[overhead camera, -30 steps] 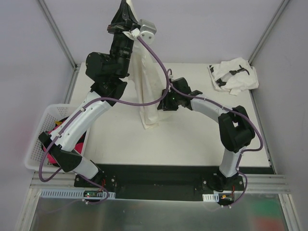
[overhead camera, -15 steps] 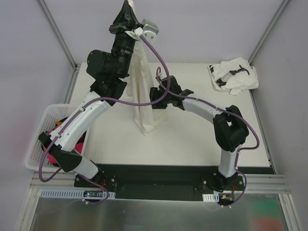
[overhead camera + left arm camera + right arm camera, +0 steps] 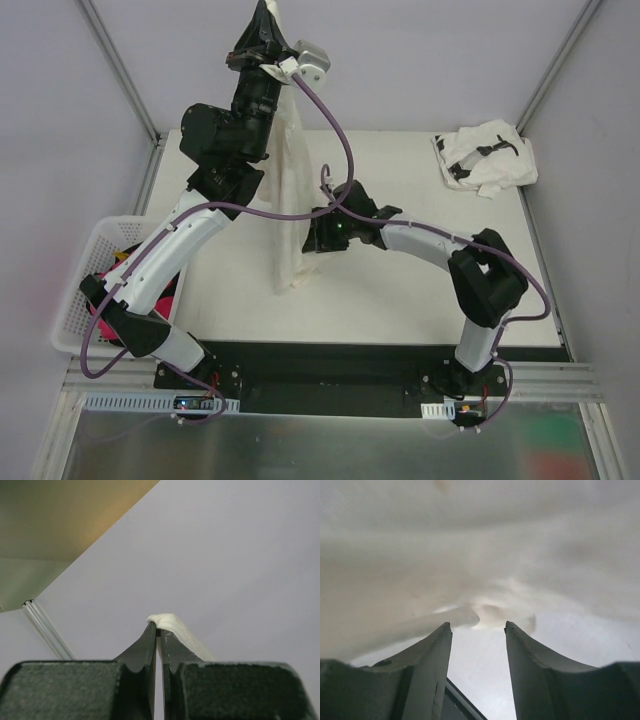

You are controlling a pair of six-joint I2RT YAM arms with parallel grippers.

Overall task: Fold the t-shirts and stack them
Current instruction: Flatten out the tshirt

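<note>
**Top view:** The cream-white t-shirt (image 3: 290, 190) is held up by the left gripper (image 3: 266, 12), which is raised high at the back of the cell. The cloth is seen hanging as a long, narrow drape w/ its lower end down by the table (image 3: 420, 300). Whether that end touches the surface cannot be told. The right gripper (image 3: 312, 238) is set low against the drape's right side, near its bottom end. The printed t-shirt (image 3: 487, 158), white w/ black marks, is left crumpled at the table's far right corner, well apart from both arms. A white basket (image 3: 72, 290) is seen beside the table's left edge, partly hidden by the left arm.

**Left wrist view:** The left gripper (image 3: 157, 629) is seen pressed together, clamped on a fold of the cream-white t-shirt (image 3: 175, 626). A small bunch of cloth is pushed out past the tips and to the right. Only wall and frame are seen in the bkgd.

**Right wrist view:** The right gripper (image 3: 477, 627) is seen w/ its fingers (image 3: 436, 655) apart. The gap btwn them is filled by bare table only. The cream-white t-shirt (image 3: 470, 555) is spread across the upper frame, w/ its lower edge just beyond the tips. No cloth is seen pinched.
</note>
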